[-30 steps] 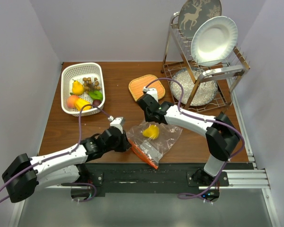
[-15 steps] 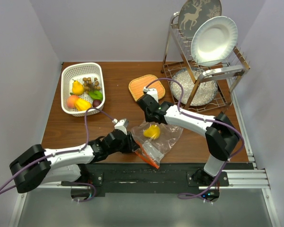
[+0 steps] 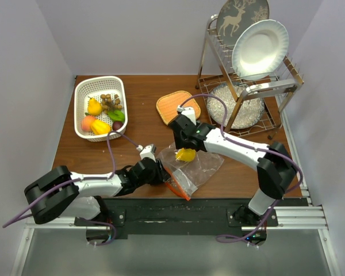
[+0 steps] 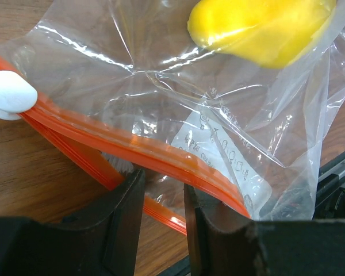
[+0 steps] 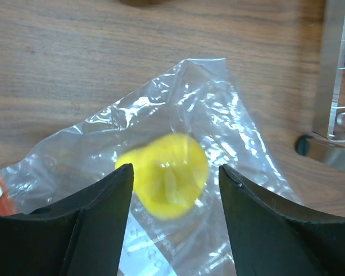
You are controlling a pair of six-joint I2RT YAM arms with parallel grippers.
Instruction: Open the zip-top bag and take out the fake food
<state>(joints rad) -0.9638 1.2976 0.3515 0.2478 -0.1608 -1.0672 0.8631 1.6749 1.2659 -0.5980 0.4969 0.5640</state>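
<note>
The zip-top bag [image 3: 196, 171] lies crumpled on the table's near edge, and its orange-red zipper mouth [image 4: 132, 146] gapes. My left gripper [image 3: 163, 175] is low at that mouth and open. The lower zipper lip runs loosely between its jaws [image 4: 163, 181], while the upper lip crosses over the right fingertip. A white slider [image 4: 8, 95] sits at the strip's left end. One yellow fake food lemon [image 3: 186, 154] is inside the bag. My right gripper [image 5: 175, 168] hangs open straight above this lemon [image 5: 167, 175], holding nothing. Other fake food [image 3: 101, 115] lies in the white basket.
The white basket [image 3: 80, 92] stands at the back left. The orange woven mat [image 3: 178, 106] lies behind the bag. A metal dish rack [image 3: 241, 100] with a white plate [image 3: 260, 49] fills the back right. The table's front rail runs just beyond the bag's mouth.
My right gripper has gone from shut to open above the lemon. My left arm has slid lower and to the right into the bag's mouth, jaws widening.
</note>
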